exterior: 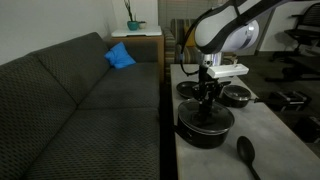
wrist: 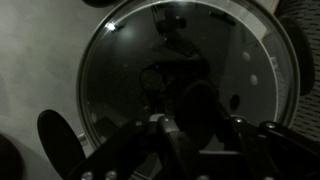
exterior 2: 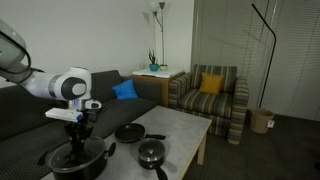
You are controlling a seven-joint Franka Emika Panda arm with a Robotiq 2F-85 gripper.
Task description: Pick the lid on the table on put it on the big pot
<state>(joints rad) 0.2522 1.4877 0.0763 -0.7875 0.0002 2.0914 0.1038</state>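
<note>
Wrist view is looking straight down on the lid point(wrist: 190, 60). Its round glass and shiny metal rim are filling most of the picture. Everything is looking dark through the glass, so I cannot tell if anything is lying in there. The gripper point(wrist: 195, 128) is sitting low over the middle of the lid, and its dark fingers point(wrist: 150, 130) are hiding the knob. I cannot tell if the fingers are squeezing the knob or standing apart from it.

In both exterior views the arm is reaching down right over the big pot point(exterior: 205, 134) point(exterior 2: 78, 163). The gripper point(exterior: 207, 103) point(exterior 2: 78, 138) is hanging just above the pot's top. The lid seems to be lying at the pot's mouth, but the pictures are too small to be sure it is touching the rim.

The big pot is standing on the table point(exterior: 275, 140) point(exterior 2: 185, 128), near the end next to the sofa point(exterior: 70, 100). Two smaller black pans point(exterior: 237, 97) point(exterior: 188, 90) are sitting behind the pot. A black spoon point(exterior: 247, 153) is lying on the table beside the pot, apart from it.
</note>
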